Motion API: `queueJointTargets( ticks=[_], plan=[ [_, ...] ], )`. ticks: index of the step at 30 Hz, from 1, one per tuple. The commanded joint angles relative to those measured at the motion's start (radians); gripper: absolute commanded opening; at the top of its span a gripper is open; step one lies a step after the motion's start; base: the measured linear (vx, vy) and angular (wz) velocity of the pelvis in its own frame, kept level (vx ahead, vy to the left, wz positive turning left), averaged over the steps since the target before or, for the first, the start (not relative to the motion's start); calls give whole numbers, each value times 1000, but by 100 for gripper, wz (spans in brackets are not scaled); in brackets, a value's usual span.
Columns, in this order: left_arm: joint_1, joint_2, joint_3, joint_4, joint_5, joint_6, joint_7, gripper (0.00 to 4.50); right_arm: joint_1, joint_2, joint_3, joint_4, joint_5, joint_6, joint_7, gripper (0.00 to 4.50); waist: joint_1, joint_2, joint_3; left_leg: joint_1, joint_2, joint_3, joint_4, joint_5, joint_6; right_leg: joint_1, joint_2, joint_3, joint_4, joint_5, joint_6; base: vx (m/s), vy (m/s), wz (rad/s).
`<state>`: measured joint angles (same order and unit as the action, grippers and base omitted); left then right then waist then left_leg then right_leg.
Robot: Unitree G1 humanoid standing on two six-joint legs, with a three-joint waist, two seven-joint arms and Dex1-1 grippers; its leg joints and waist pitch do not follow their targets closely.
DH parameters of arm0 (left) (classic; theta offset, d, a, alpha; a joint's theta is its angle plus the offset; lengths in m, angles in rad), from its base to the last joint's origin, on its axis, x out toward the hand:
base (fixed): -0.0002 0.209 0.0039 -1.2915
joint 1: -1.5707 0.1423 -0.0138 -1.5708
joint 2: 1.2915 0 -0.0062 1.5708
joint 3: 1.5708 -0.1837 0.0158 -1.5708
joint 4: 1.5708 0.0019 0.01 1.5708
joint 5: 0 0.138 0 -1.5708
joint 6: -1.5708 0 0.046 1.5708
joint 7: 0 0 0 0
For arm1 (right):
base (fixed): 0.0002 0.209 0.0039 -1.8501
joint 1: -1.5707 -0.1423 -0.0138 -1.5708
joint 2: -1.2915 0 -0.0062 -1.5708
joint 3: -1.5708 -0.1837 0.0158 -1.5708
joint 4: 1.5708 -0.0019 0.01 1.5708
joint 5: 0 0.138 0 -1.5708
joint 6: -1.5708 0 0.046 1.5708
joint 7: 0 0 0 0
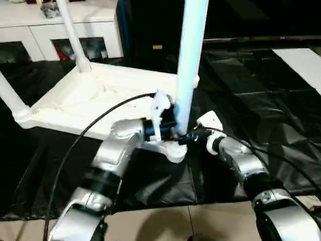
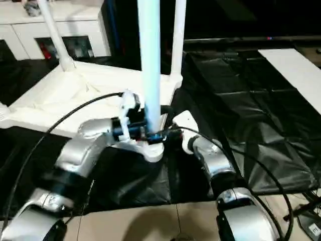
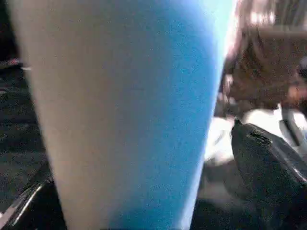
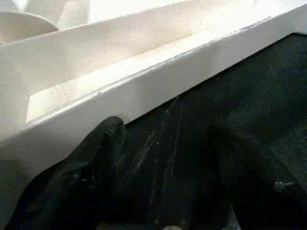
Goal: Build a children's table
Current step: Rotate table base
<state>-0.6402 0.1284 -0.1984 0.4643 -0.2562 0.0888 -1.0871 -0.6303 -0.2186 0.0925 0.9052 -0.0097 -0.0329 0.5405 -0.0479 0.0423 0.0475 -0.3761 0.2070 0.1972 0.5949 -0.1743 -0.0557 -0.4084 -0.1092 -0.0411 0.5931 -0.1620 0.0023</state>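
Observation:
The white tabletop [image 1: 90, 100] lies upside down on a black sheet, ribbed underside up. White legs stand in its corner sockets: one at the far left [image 1: 72, 35], one at the left [image 1: 10, 95], one at the far right [image 2: 178, 40]. The near-corner leg [image 1: 190, 65] rises from the socket [image 1: 175, 150] closest to me. My left gripper [image 1: 173, 128] straddles this leg just above the socket, open, with its fingers [image 3: 268, 167] standing off the tube. My right gripper [image 1: 193, 135] sits low on the other side of that corner, open. Its fingers [image 4: 96, 163] are at the tabletop rim [image 4: 144, 86], with only black sheet between them.
A white cabinet [image 1: 60, 30] with glass doors stands behind the tabletop. The black sheet [image 1: 251, 90] spreads wrinkled to the right, with a white panel [image 1: 301, 60] at its far right edge. Tan floor [image 1: 165, 221] shows in front of the sheet. Black cables run along both forearms.

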Motion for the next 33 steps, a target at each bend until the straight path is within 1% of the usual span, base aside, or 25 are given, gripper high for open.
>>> queueJointTargets(
  ticks=[1, 2, 3, 4, 5, 8, 9, 10, 12, 14, 15, 16, 17, 18, 20, 21, 22, 23, 24, 25, 27, 29, 30, 32, 33],
  plan=[
    [-20, 47, -3, 46, 26, -28, -51, 444, 0, -35, -24, -36, 16, -21, 39, 324, 9, -4, -73, 9, 4, -3, -65, -305, 66, 54, -7, 8, -66, -196, -265, 0, 0, 0],
    [-27, 76, -8, 71, 35, -37, -88, 444, 13, -56, -29, -54, 20, -27, 71, 324, 9, -5, -72, 8, 4, -2, -65, -299, 69, 55, -6, 8, -64, -190, -268, 0, 0, 0],
    [-35, 113, -17, 101, 50, -47, -129, 444, 30, -83, -32, -79, 27, -33, 113, 324, 15, -1, -73, 9, 4, 0, -62, -281, 77, 57, -5, 7, -60, -175, -271, 0, 0, 0],
    [-37, 122, -20, 108, 55, -49, -138, 444, 34, -90, -32, -86, 29, -34, 125, 324, 18, -1, -72, 9, 4, 1, -63, -282, 80, 56, -4, 7, -62, -177, -273, 0, 0, 0],
    [-51, 164, -40, 153, 92, -76, -174, 444, 54, -122, -31, -116, 34, -41, 176, 324, 22, 6, -73, 11, 5, 1, -61, -272, 81, 56, -5, 7, -60, -167, -277, 0, 0, 0],
    [-93, 225, -86, 259, 177, -150, -191, 444, 91, -183, -17, -182, 44, -44, 270, 324, 30, 5, -72, 15, 6, 2, -61, -285, 83, 53, -4, 7, -63, -169, -276, 0, 0, 0],
    [-96, 228, -89, 266, 182, -155, -190, 444, 93, -186, -16, -185, 44, -44, 274, 324, 35, 6, -72, 14, 8, 1, -62, -288, 75, 55, -7, 8, -59, -168, -281, 0, 0, 0],
    [-117, 243, -106, 310, 215, -190, -179, 444, 105, -207, -9, -206, 45, -46, 299, 324, 36, 4, -70, 13, 6, 1, -63, -292, 75, 54, -7, 7, -62, -179, -279, 0, 0, 0],
    [-143, 252, -124, 364, 252, -225, -148, 416, 117, -228, -3, -229, 51, -47, 327, 324, 38, 11, -70, 15, 6, 0, -63, -309, 67, 53, -7, 7, -65, -198, -272, 0, 0, 0],
    [-167, 258, -145, 413, 289, -255, -111, 416, 131, -246, 2, -256, 59, -46, 357, 324, 41, 8, -69, 15, 8, 0, -65, -317, 61, 52, -8, 9, -64, -196, -275, 0, 0, 0],
    [-190, 260, -164, 458, 327, -287, -66, 405, 145, -259, 5, -287, 70, -39, 385, 324, 45, 6, -71, 17, 7, 0, -62, -322, 62, 52, -7, 9, -65, -199, -269, 0, 0, 0],
    [-200, 260, -173, 479, 343, -303, -43, 395, 152, -265, 5, -301, 77, -34, 398, 324, 46, 5, -71, 15, 7, -1, -63, -319, 64, 54, -8, 10, -65, -198, -264, 0, 0, 0],
    [-208, 258, -177, 494, 353, -314, -28, 395, 155, -268, 4, -309, 82, -30, 406, 324, 48, 8, -72, 13, 6, -2, -62, -305, 65, 55, -10, 10, -65, -187, -265, 0, 0, 0],
    [-217, 252, -175, 513, 357, -321, -24, 376, 161, -271, 0, -329, 93, -14, 427, 324, 49, 7, -72, 13, 7, -2, -63, -299, 65, 55, -11, 10, -64, -183, -267, 0, 0, 0],
    [-231, 242, -177, 537, 369, -333, -5, 370, 172, -279, 3, -362, 103, 5, 456, 324, 53, 5, -71, 11, 6, -1, -62, -287, 71, 56, -9, 9, -64, -177, -269, 0, 0, 0],
    [-238, 236, -177, 553, 377, -341, 4, 360, 178, -283, 6, -379, 107, 16, 472, 350, 53, 9, -73, 12, 7, -1, -62, -289, 70, 56, -10, 8, -64, -170, -276, 0, 0, 0],
    [-248, 228, -178, 578, 391, -357, 15, 350, 187, -289, 10, -404, 115, 36, 493, 356, 52, 7, -72, 11, 5, -1, -62, -290, 72, 56, -8, 8, -65, -170, -274, 0, 0, 0],
    [-252, 224, -180, 589, 395, -363, 13, 350, 191, -291, 11, -415, 120, 47, 505, 356, 55, 10, -72, 12, 7, -2, -62, -292, 72, 56, -11, 9, -65, -177, -275, 0, 0, 0],
    [-258, 220, -181, 609, 399, -371, 8, 341, 198, -296, 14, -432, 129, 65, 520, 356, 56, 9, -71, 11, 6, -2, -63, -294, 73, 56, -10, 8, -67, -182, -273, 0, 0, 0],
    [-262, 217, -182, 620, 400, -377, 6, 330, 203, -301, 17, -444, 136, 77, 531, 385, 57, 9, -72, 12, 7, -2, -63, -296, 73, 57, -11, 8, -67, -188, -273, 0, 0, 0],
    [-276, 209, -186, 659, 408, -392, 9, 320, 215, -310, 20, -469, 144, 94, 542, 397, 56, 6, -71, 10, 6, -2, -63, -297, 70, 55, -11, 8, -68, -194, -272, 0, 0, 0],
    [-280, 207, -187, 669, 410, -395, 11, 309, 217, -311, 19, -472, 144, 96, 542, 401, 57, 7, -70, 10, 7, -3, -65, -304, 64, 55, -12, 8, -69, -211, -270, 0, 0, 0],
    [-288, 201, -181, 692, 417, -402, 14, 294, 222, -314, 17, -480, 146, 102, 544, 428, 57, 7, -70, 11, 6, -3, -64, -306, 64, 54, -12, 8, -70, -215, -268, 0, 0, 0],
    [-293, 200, -181, 705, 423, -405, 13, 282, 224, -315, 16, -484, 145, 106, 547, 444, 56, 6, -70, 10, 7, -4, -65, -308, 62, 54, -13, 8, -71, -221, -262, 0, 0, 0],
    [-294, 200, -182, 706, 425, -406, 13, 274, 224, -315, 16, -484, 145, 106, 547, 447, 57, 8, -70, 11, 7, -4, -65, -307, 62, 54, -14, 8, -71, -220, -263, 0, 0, 0]
  ],
)
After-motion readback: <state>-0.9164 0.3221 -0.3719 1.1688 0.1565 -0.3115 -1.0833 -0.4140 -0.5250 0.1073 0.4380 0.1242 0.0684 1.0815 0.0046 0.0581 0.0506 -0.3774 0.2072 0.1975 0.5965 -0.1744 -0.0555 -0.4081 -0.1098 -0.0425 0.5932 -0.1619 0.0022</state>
